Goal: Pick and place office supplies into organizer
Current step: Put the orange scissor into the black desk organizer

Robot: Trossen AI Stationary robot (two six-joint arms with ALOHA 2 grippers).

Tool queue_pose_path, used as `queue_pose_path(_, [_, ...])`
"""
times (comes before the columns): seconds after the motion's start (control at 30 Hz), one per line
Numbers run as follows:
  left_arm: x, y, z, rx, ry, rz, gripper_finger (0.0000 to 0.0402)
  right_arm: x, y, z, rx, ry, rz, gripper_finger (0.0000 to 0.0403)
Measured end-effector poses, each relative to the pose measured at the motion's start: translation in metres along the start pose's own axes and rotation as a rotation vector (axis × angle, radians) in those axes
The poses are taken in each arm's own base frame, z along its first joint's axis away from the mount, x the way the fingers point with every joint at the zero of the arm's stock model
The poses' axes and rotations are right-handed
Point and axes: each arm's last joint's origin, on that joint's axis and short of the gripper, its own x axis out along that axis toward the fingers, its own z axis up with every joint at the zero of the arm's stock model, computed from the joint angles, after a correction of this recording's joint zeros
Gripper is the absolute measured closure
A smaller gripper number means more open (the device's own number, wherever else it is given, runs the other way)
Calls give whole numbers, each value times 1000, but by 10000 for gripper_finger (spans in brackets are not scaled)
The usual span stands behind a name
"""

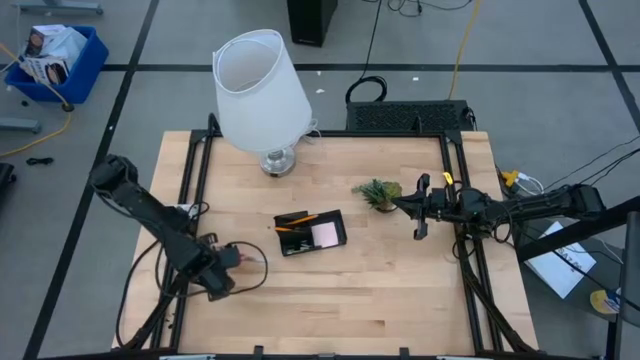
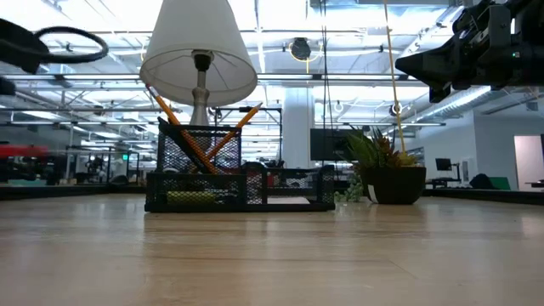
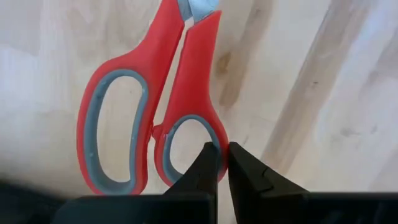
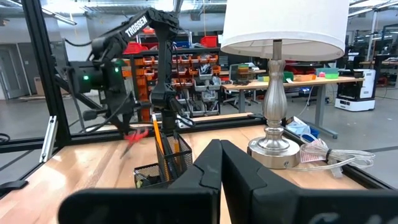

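lamp [image 1: 262, 90] and plant [image 1: 378, 193] flanking organizer [image 1: 311, 232]

Red-handled scissors [image 3: 152, 102] lifted off the table; black organizer [image 1: 310, 232] holds pencils [image 1: 296, 219].

Left gripper [image 3: 222, 163] pinched closed; right gripper [image 4: 219, 163] seemingly closed, raised.

scissors [image 3: 152, 99] blades cut off
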Motion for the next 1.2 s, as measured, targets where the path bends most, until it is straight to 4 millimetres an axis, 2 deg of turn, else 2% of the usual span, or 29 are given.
queue_pose_path(0.23, [-34, 2, 7, 14, -26, 98, 372, 0, 0, 0, 0, 0, 0, 403])
queue_pose_path(0.47, [-72, 11, 23, 29, -122, 207, 387, 0, 0, 0, 0, 0, 0, 403])
queue_pose_path(0.67, [-97, 14, 39, 37, -187, 188, 371, 0, 0, 0, 0, 0, 0, 403])
queue_pose_path(0.9, [-106, 14, 47, 74, -221, 153, 385, 0, 0, 0, 0, 0, 0, 403])
queue_pose_path(1.1, [-107, 10, 50, 110, -258, 113, 370, 0, 0, 0, 0, 0, 0, 403])
queue_pose_path(1.2, [-107, 5, 54, 134, -294, 76, 375, 0, 0, 0, 1, 0, 0, 403])
